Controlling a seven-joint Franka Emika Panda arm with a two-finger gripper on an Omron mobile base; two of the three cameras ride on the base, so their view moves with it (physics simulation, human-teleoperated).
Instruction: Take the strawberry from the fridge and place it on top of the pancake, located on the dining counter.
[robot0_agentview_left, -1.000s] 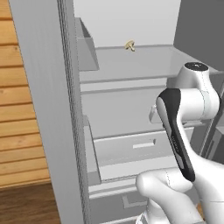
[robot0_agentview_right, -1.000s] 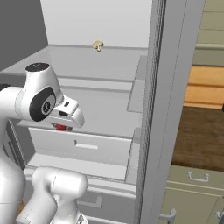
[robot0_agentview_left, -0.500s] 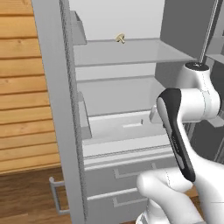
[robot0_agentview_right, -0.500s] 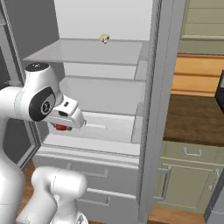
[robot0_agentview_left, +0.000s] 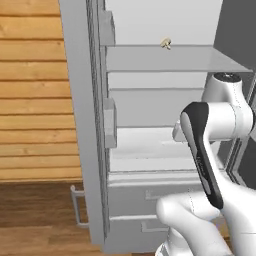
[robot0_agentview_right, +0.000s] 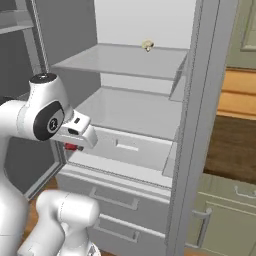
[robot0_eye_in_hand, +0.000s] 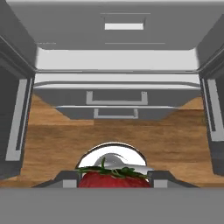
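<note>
Left base view: fridge (robot0_agentview_left: 150, 125) open, pale shelves bare but for a small tan mushroom (robot0_agentview_left: 165, 43) on the upper one. Wood-plank wall at left, wood floor below.

Right base view: tool (robot0_agentview_right: 74, 146) held in front of the lower drawers, a bit of red at its tip.

Hand view: strawberry (robot0_eye_in_hand: 113, 178) pinched between closed-in fingers (robot0_eye_in_hand: 65, 177), wood floor beneath. Judged step: berry picked, carry comes next; base must drive to the desk with the pancake.
</note>
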